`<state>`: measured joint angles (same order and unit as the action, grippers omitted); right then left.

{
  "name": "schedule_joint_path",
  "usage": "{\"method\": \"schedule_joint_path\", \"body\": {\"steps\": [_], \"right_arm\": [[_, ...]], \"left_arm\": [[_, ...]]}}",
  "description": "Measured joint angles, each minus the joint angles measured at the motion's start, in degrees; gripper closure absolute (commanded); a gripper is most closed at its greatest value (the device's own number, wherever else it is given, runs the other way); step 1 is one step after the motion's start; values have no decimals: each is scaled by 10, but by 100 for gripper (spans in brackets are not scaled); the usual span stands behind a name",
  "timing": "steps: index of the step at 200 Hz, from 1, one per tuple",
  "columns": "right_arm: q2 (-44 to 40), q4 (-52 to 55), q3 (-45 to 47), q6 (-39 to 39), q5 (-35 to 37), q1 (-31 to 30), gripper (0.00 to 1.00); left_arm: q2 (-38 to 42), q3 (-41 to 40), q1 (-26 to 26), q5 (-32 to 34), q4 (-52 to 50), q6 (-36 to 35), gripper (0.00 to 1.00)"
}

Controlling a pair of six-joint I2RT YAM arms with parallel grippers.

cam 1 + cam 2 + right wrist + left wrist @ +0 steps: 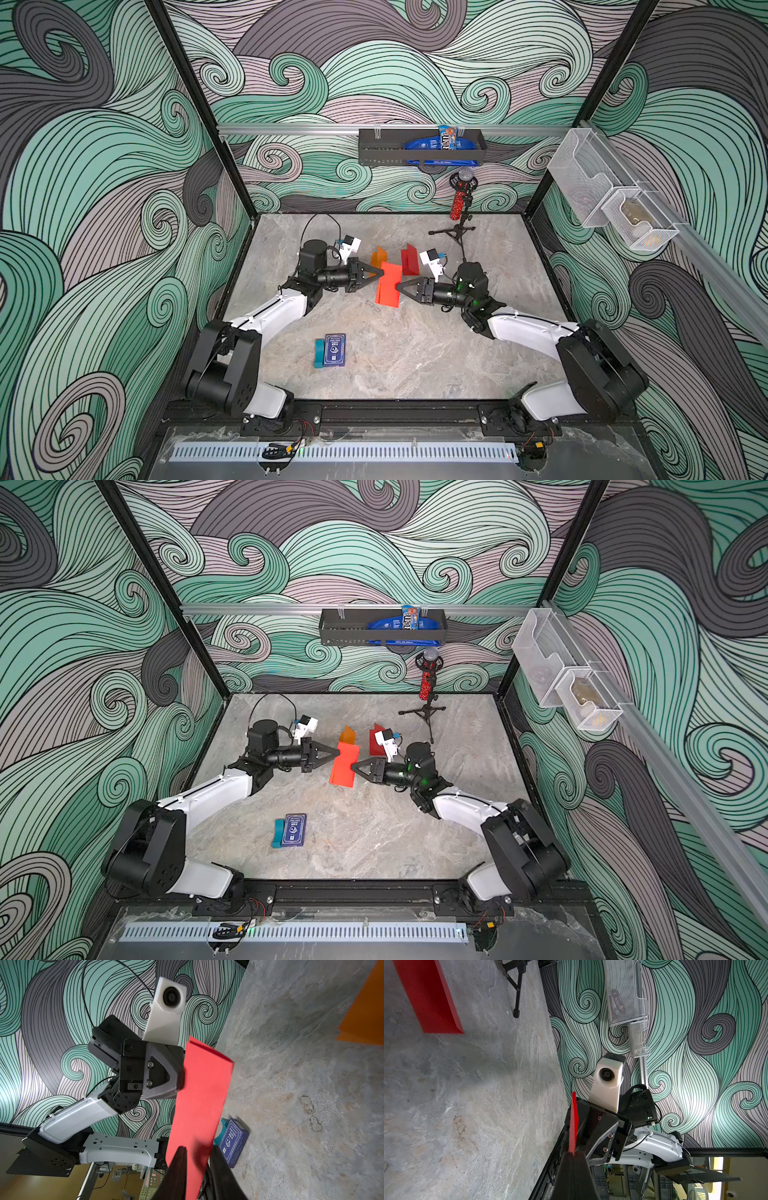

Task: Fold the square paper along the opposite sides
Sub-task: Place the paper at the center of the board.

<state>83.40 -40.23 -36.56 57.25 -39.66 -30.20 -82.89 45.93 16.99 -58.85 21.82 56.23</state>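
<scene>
The paper (201,1095) hangs doubled over, one edge pinched tight in the left gripper (181,1081), the opposite edge between the narrowly parted jaws of the right gripper (197,1154). Light, floppy, easily creased, I'd say; best held right at the edges

Print on the blue card box (334,350), at seven o'clock from the red paper (386,291), was unreadably small.
</scene>
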Motion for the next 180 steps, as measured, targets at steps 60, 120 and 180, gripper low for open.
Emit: {"method": "schedule_joint_path", "body": {"steps": [60,120,180], "right_arm": [[0,-3,-9,-7,0,0,100],[3,103,-68,-92,-24,24,100],[62,299,-148,-263,22,149,100]], "left_arm": [[18,0,-1,4,-17,-16,100],[22,48,-1,31,-153,-102,45],[89,56,-3,130,-309,-210,44]]}}
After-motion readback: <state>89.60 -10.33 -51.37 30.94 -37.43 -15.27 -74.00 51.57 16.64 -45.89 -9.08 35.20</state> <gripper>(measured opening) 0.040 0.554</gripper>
